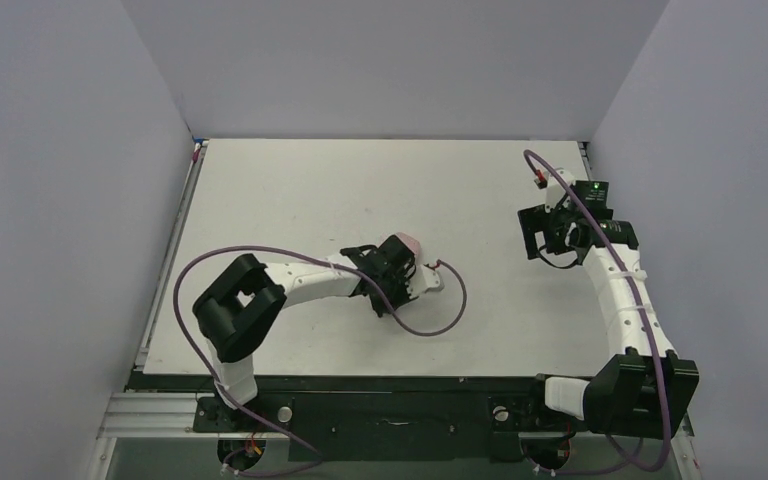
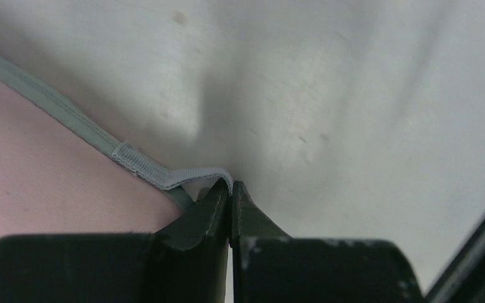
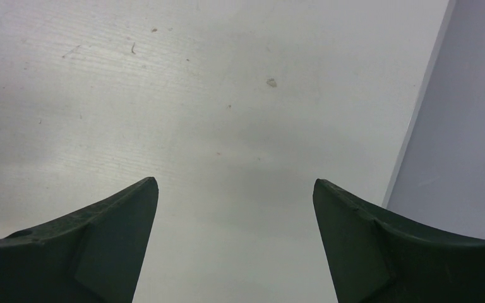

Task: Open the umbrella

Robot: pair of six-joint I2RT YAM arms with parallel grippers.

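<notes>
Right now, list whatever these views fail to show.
Left wrist view: the strap ends hidden between the shut left gripper's tips.
Same view: the pink item is cut off by the left edge and too close to read its shape.
Top view: the left gripper covers most of the pink item; umbrella or case, cannot tell.
Right wrist view: the open right gripper sees only table and wall; no umbrella shown.
</notes>
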